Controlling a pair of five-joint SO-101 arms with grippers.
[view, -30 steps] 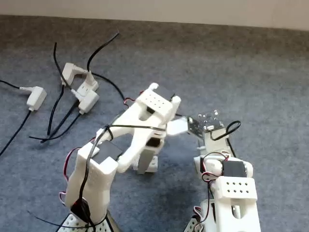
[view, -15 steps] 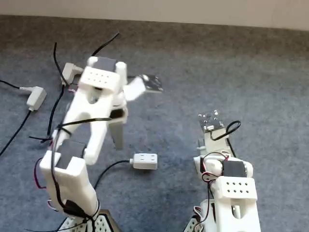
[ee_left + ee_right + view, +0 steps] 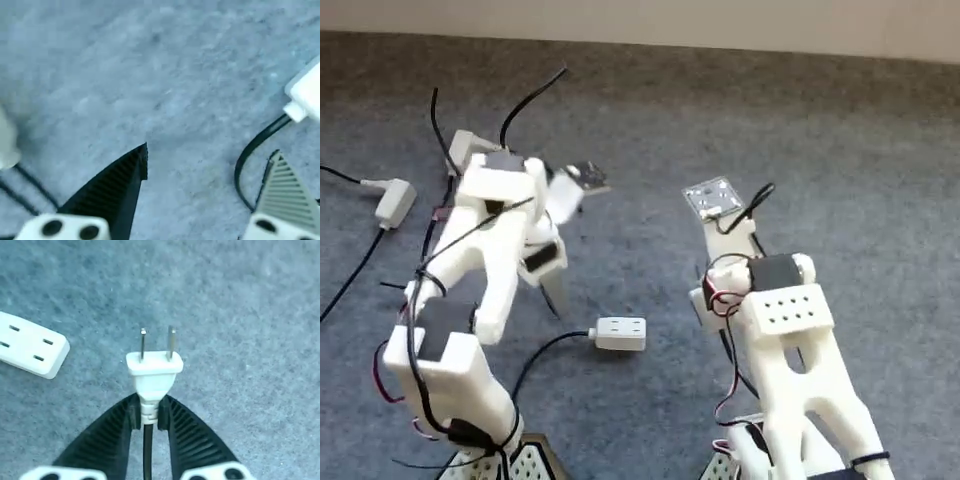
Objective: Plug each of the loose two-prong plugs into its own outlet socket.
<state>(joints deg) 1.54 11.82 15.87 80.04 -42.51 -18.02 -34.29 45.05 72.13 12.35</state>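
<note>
Fingers [image 3: 115,430] of the right gripper [image 3: 148,402] are pinched on the neck of a white two-prong plug [image 3: 152,370], just behind its body. The plug body is flat and widens toward the front face, from which two straight metal prongs project side by side, pointing away from the gripper. A black cable [image 3: 148,450] leaves the rear of the plug and runs back between the fingers. The plug is held above the grey, carpet-like surface [image 3: 840,150] and touches nothing else.

A white rectangular outlet block [image 3: 30,350] lies flat on the surface near the plug but apart from it, with pairs of narrow slots on its upper face. In the high view the outlet block [image 3: 620,333] is placed between the two arms, toward the near side. Its black lead [image 3: 545,355] exits the left end and curves toward the near edge.

The fingers [image 3: 120,185] of the left gripper [image 3: 210,150] are spread wide, with nothing between them, above bare surface. A white connector [image 3: 307,95] with a black cable is seen just beyond the lighter finger; its type cannot be determined.

At the far left, a cluster of white plugs [image 3: 470,150] with black cables lies beside the left arm. A separate angled plug [image 3: 393,200] lies farther left, apart from the cluster.
</note>
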